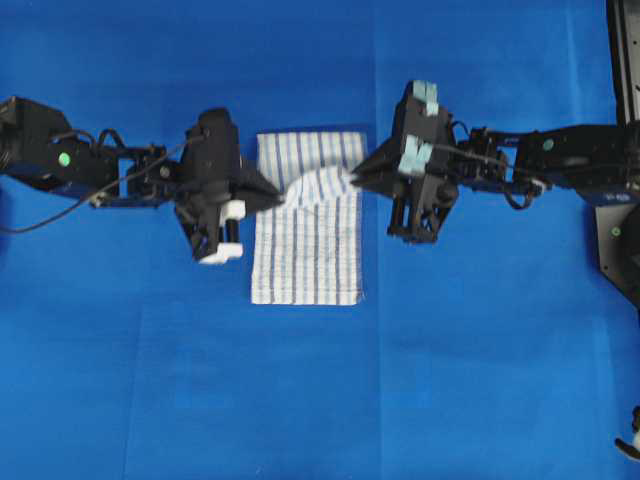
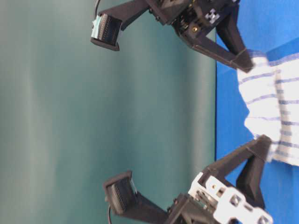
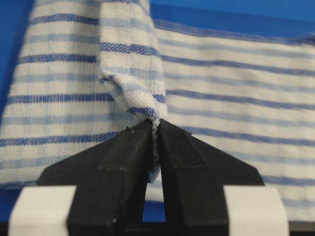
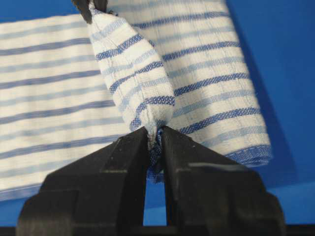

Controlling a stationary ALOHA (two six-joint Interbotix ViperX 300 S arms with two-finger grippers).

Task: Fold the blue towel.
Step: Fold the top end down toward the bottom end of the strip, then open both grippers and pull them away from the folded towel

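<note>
Towel: blue towel (image 1: 305, 250) hanging pinched between both claws.
Left gripper (image 3: 153, 129): clamping its edge.
Right gripper (image 4: 153, 133): clamping too.
Risk: uneven pulling is likely skewing the fold.

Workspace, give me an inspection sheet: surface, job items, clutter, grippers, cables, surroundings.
Surface: blue table covering, flat.
Job's things: blue towel, striped, lying lengthwise between the arms; one edge lifted and bunched across the middle.
Clutter: nothing seen.
Grippers: left gripper shut on the lifted towel edge; right gripper shut on the same raised fold from the opposite side.
Cables: black cable trailing from the left arm; wiring loops on the right arm.
Surroundings: green backdrop; black frame at the right edge.
</note>
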